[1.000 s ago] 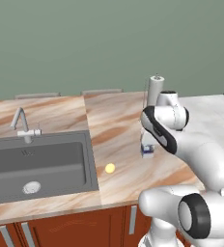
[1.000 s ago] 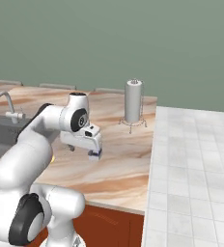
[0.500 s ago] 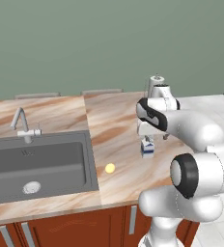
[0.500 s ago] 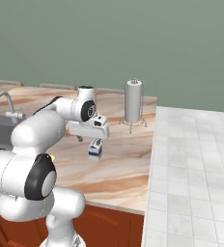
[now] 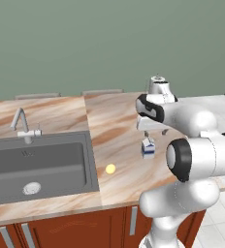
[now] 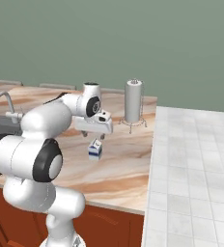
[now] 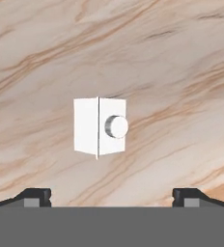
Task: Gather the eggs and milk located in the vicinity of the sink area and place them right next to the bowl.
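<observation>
Below the pincer but off to one side: the milk carton, upright on the marble desk.
Pincer's spread wide, holding nothing, fingertips straddling the carton's line, so a plain drop should bracket it; carton sits right of the sink.

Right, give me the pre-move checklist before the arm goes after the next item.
1. Gripper open and empty: ok.
2. Gripper higher than the milk carton, clear of it: ok.
3. Milk carton upright on the counter: ok.
4. Pale yellow egg on the counter beside the sink, unobstructed: ok.
5. Second egg located: cannot tell.
6. Milk right next to the bowl: cannot tell.
</observation>
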{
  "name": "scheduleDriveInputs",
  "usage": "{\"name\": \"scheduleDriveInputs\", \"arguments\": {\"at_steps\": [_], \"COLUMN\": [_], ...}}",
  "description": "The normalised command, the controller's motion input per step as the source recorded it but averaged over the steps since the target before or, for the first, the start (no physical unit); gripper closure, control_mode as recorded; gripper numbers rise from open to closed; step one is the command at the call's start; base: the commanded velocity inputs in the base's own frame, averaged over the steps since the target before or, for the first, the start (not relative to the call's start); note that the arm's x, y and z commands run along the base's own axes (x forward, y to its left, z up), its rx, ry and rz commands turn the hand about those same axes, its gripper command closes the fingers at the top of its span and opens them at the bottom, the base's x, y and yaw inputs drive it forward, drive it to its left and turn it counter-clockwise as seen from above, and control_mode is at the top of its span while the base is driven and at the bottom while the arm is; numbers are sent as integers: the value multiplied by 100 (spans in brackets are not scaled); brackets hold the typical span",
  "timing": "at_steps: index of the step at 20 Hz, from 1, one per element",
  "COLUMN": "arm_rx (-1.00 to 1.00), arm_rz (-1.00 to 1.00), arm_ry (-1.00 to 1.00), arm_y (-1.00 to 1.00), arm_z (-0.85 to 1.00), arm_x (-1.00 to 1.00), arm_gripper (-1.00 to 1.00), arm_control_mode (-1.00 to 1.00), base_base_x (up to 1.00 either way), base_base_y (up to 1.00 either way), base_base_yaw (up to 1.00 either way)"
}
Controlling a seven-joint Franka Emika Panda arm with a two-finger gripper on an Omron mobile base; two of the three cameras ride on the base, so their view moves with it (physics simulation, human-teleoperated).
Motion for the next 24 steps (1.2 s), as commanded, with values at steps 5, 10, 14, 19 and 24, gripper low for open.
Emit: {"name": "scheduleDriveInputs", "arguments": {"at_steps": [5, 10, 14, 19, 24], "arm_rx": [0, 0, 0, 0, 0], "arm_rz": [0, 0, 0, 0, 0], "arm_ry": [-21, -14, 8, 15, 15], "arm_y": [0, 0, 1, 0, 0], "arm_z": [-40, -32, -1, 0, -1], "arm_x": [15, 28, 43, 32, 15], "arm_gripper": [-100, -100, -100, -100, -100], "arm_control_mode": [-100, -100, -100, -100, -100], "base_base_x": [0, 0, 0, 0, 0], "base_base_y": [0, 0, 0, 0, 0], "base_base_yaw": [0, 0, 0, 0, 0]}}
